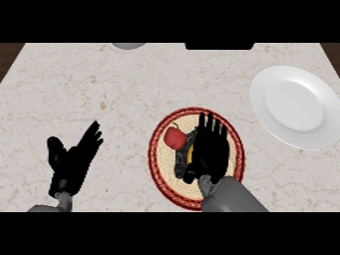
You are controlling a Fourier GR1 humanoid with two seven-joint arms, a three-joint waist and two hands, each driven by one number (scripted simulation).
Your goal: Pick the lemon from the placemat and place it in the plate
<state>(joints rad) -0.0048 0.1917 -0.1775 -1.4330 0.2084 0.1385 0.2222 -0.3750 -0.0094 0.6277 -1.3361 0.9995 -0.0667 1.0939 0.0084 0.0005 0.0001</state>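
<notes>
item: left hand [71, 162], nearest the view's lower left, open, fingers up, resting on bare counter [91, 84], well apart from the work.

item: right hand [209, 149], fingers straight and spread, holding nothing, laid over the round placemat [161, 149], fingers pointing away from the robot.

item: lemon [190, 152], on the placemat, only a thin yellow sliver showing at the hand's left edge; it lies directly under the palm, slightly leftward. its long axis cannot be told. the right hand is much the nearer; judged ready to close down onto it.

item: red fruit [175, 137], on the placemat, just left of the fingers.

item: plate [297, 107], white, farther off to the right, apart from the placemat.
</notes>
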